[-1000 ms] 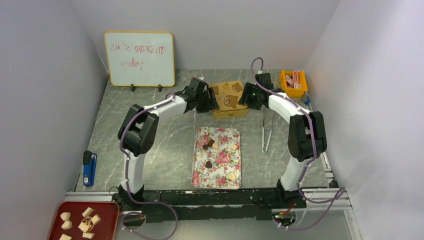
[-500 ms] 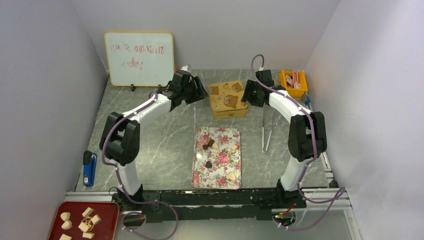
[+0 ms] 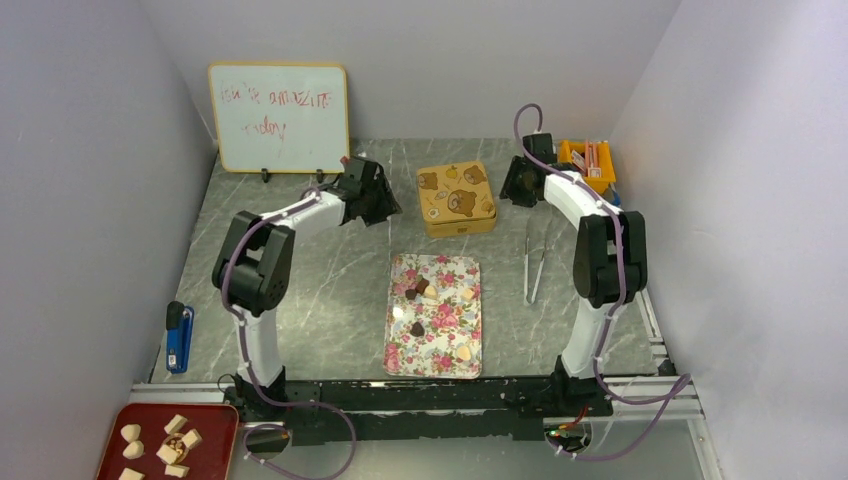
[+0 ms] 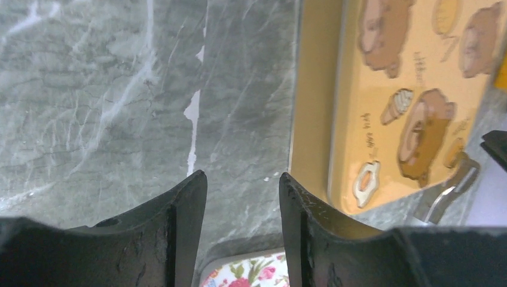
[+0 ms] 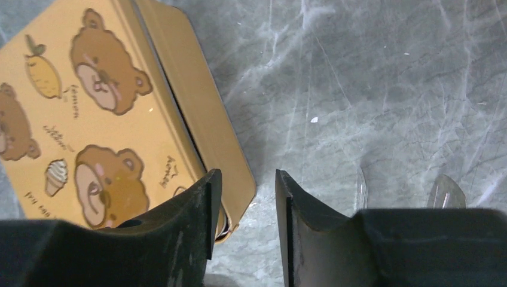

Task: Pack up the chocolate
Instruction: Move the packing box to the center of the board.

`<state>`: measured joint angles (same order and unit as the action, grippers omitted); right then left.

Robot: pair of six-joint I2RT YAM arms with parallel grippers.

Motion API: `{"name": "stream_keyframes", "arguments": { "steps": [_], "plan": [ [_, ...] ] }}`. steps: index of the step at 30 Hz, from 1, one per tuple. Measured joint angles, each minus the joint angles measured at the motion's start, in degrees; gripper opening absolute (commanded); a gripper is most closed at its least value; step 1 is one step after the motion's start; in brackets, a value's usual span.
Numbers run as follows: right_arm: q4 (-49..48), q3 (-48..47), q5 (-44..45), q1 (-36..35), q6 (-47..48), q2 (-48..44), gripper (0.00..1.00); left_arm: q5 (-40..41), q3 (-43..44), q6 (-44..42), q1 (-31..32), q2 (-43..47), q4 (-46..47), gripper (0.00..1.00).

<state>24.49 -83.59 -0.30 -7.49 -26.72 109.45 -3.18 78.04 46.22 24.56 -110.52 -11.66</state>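
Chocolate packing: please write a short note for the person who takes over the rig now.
Left gripper: open, empty, left of the bear tin.
Right gripper: open, empty, right of the tin.
Chocolate: about six pieces on the floral tray.
Done: nothing visibly packed; tin lid is on.
To do: probably open the tin, move the pieces in, close it.

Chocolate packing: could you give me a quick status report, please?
Left gripper and right gripper open, empty, flanking bear tin. Chocolate loose on floral tray. Tin shut, behind the tray.
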Motion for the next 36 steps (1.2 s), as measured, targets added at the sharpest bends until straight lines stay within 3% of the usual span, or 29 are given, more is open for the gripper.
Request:
{"name": "stream_keyframes", "arguments": {
  "steps": [10,17,23,36],
  "plan": [
    [1.3,-4.5,-0.9,0.4,0.0,7.7,0.34,-3.1,1.0,1.4,0.2,-6.5,0.0,0.52],
    [1.9,-8.9,-3.2,0.4,0.0,12.2,0.32,-5.6,7.6,1.3,1.1,-11.1,0.1,0.53],
    [2.1,-9.1,-4.8,0.5,0.0,12.9,0.32,-7.1,11.7,1.2,2.1,-13.9,0.1,0.54],
    [2.0,-9.1,-3.9,-1.1,0.2,12.9,0.32,-7.2,11.8,0.3,1.4,-14.4,-0.8,0.55]
  ]
}}
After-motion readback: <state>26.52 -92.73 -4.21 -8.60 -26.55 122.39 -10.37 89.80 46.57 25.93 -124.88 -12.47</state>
